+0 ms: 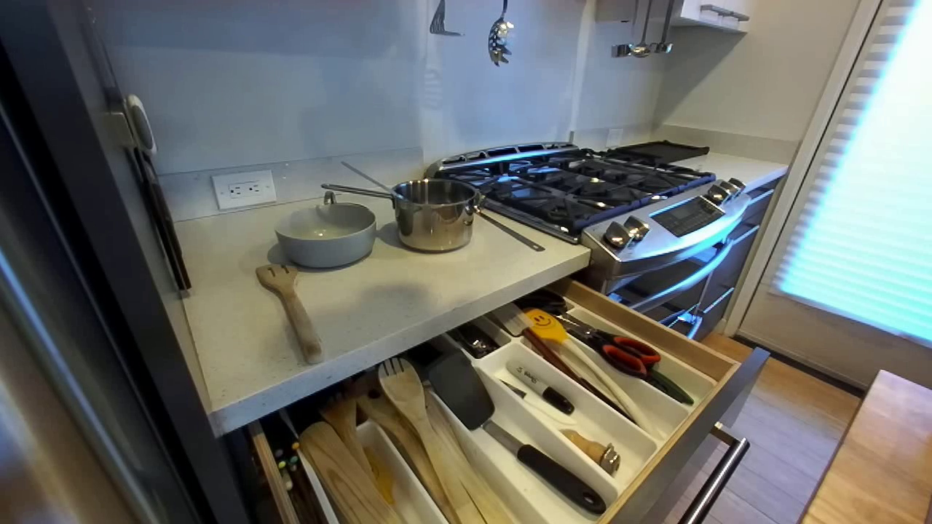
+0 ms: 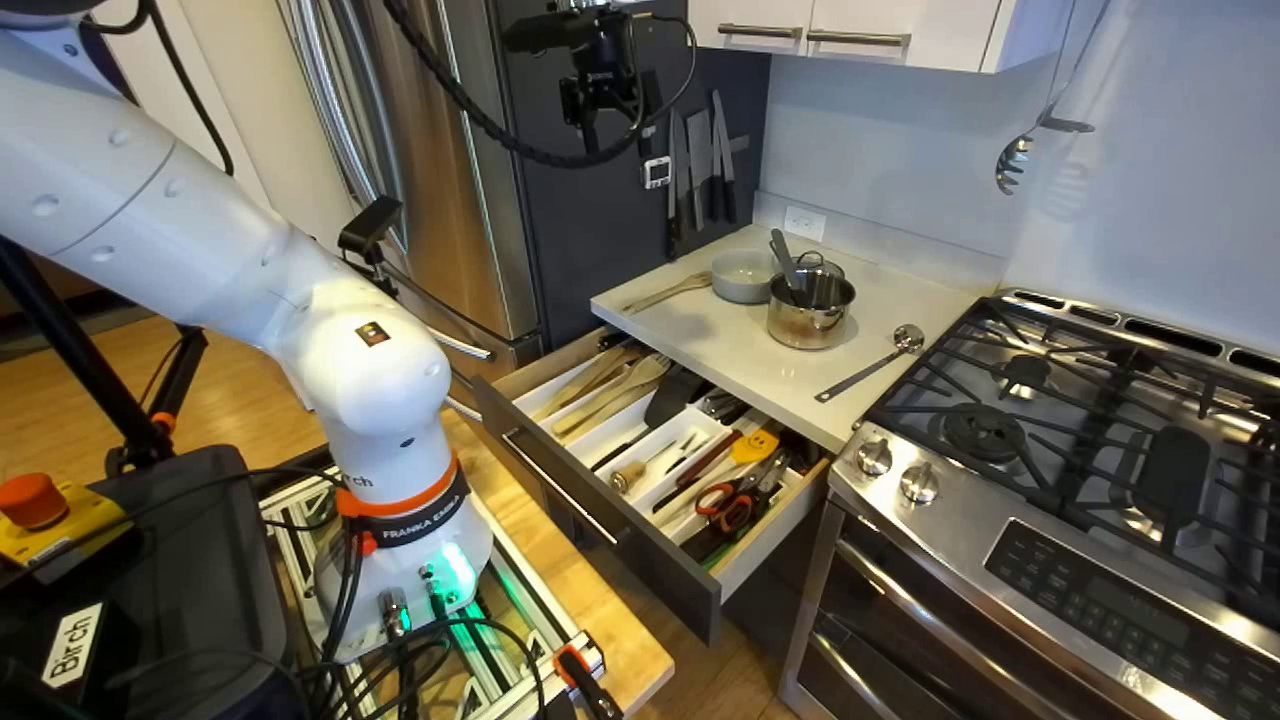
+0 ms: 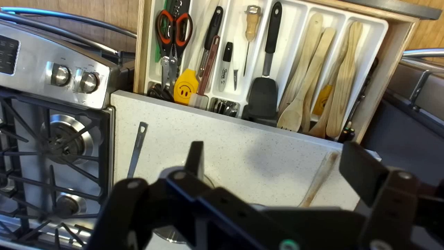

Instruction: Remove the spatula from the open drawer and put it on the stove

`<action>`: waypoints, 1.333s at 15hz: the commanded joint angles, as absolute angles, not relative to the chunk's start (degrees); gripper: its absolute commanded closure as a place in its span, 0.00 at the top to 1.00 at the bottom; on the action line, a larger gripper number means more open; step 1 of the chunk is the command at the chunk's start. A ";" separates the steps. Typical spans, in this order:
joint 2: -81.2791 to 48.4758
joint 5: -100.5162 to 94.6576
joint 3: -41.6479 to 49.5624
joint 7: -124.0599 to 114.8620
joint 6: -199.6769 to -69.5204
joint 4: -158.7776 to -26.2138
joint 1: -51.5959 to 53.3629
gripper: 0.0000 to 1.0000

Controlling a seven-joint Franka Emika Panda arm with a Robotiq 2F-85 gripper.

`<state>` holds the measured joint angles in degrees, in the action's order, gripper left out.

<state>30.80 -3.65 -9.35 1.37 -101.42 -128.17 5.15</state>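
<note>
The spatula, with a dark blade and black handle, lies in the drawer's white divided tray in both exterior views (image 1: 460, 389) (image 2: 676, 396) and in the wrist view (image 3: 263, 95). Part of its blade end is under the counter edge. The drawer (image 1: 703, 429) is pulled open; its front also shows in an exterior view (image 2: 590, 510). The stove (image 2: 905, 465) stands beside the drawer, with black grates; it also shows in the wrist view (image 3: 34, 73). My gripper (image 3: 277, 161) is open with nothing between its fingers, above the counter. It hangs high in an exterior view (image 2: 600, 105).
The counter holds a steel saucepan (image 1: 435, 218), a grey bowl (image 1: 325, 240), a wooden utensil (image 1: 295, 313) and a long-handled metal utensil (image 2: 868, 368). Red-black scissors (image 3: 173, 34) and wooden spoons (image 3: 295, 111) share the drawer. Knives (image 2: 700, 165) hang on the dark side panel.
</note>
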 commanded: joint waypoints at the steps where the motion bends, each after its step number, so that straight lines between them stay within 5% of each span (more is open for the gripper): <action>1: 28.98 -3.11 -9.24 -0.66 -101.59 -132.40 6.27 1.00; 8: 20.89 -12.65 -8.88 -2.99 -103.63 -148.25 3.48 1.00; 15: 18.15 -12.93 -7.77 -3.50 -102.29 -148.69 3.77 1.00; 20: 9.34 -16.34 -7.89 -13.88 -115.47 -153.38 1.87 1.00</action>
